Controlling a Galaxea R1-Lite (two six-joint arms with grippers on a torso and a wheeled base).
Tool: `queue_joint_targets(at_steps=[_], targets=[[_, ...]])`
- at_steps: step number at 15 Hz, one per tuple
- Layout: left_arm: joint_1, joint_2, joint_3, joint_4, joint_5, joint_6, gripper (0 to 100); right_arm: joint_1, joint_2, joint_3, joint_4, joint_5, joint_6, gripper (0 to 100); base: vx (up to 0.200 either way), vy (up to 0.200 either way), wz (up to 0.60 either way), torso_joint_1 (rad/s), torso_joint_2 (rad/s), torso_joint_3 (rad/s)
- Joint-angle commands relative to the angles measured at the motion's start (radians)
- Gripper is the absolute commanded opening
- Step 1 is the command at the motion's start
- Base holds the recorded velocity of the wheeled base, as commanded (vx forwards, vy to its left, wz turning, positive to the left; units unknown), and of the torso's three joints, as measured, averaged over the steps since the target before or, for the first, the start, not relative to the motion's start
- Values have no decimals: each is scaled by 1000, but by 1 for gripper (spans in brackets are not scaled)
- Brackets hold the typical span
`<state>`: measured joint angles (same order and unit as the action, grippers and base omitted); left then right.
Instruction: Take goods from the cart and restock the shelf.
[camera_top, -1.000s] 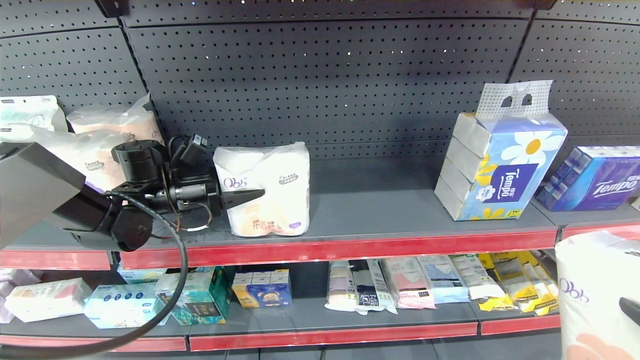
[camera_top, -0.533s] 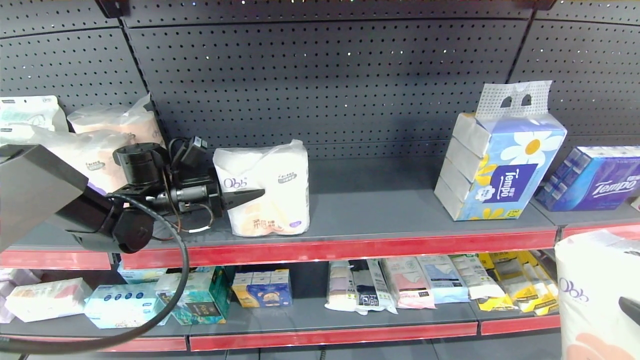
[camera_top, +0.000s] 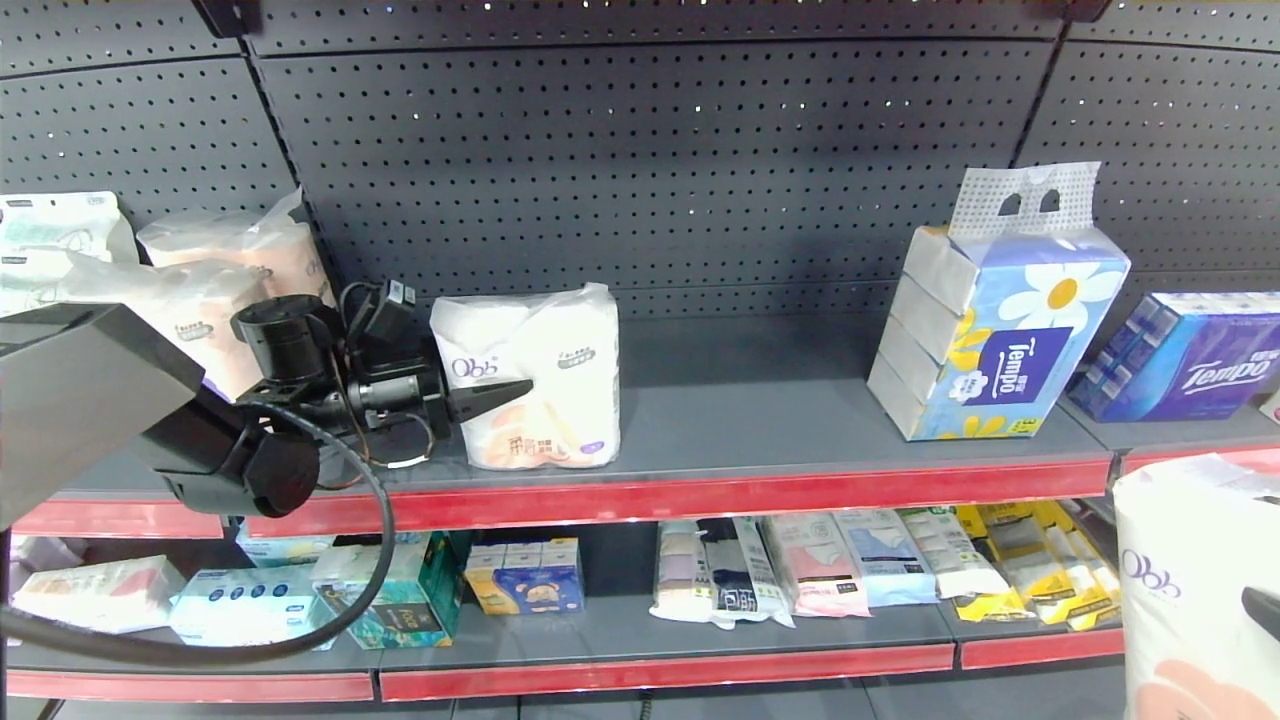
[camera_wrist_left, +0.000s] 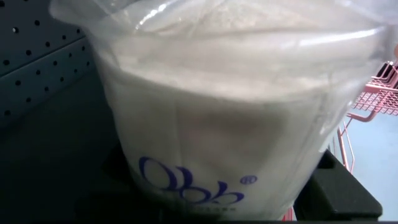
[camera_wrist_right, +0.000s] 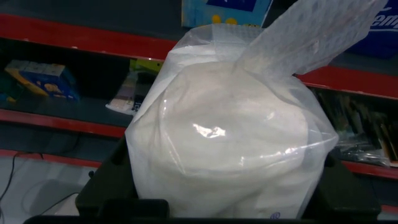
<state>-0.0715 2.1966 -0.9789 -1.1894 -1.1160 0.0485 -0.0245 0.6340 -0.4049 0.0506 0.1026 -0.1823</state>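
Observation:
A white toilet roll pack (camera_top: 545, 370) stands upright on the grey upper shelf (camera_top: 760, 410), left of its middle. My left gripper (camera_top: 515, 385) reaches in from the left and is shut on it, one black finger (camera_top: 490, 395) lying across its front face. Up close, this pack (camera_wrist_left: 217, 124) spans the space between the dark fingers. At the lower right, in front of the shelves, my right gripper (camera_top: 1250, 610) is shut on a second toilet roll pack (camera_top: 1190, 590). That pack (camera_wrist_right: 230, 143) sits between the right fingers, its plastic handle flap sticking up.
A flowered tissue pack (camera_top: 1000, 340) and a blue tissue pack (camera_top: 1190, 365) stand at the shelf's right. More roll packs (camera_top: 190, 295) crowd the left end. Open shelf lies between the placed pack and the flowered one. The lower shelf (camera_top: 660, 675) is full of goods. A pink cart (camera_wrist_left: 373, 99) stands behind.
My left arm has dropped a little and shifted slightly right, its gripper staying on the pack on the shelf. The right gripper and its pack have barely moved.

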Motion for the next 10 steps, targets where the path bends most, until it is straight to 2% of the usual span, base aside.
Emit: queue_joint_targets(at_steps=[1,6,9,10], targets=[[1,11,-3,2,1,-1,0,0,1,1,0,-7,0,0,0,0,0,0,0,0],[-1,5,-9,1,-4,-1,0,0,6,1,0,-9,0,0,0,0,0,0,0,0],[-2,-8,-9,4,-1,-13,0,0,4,1,0,-11,0,0,0,0,0,0,0,0],[-4,-9,-9,2,2,-27,0,0,3,1,0,-11,0,0,0,0,0,0,0,0]])
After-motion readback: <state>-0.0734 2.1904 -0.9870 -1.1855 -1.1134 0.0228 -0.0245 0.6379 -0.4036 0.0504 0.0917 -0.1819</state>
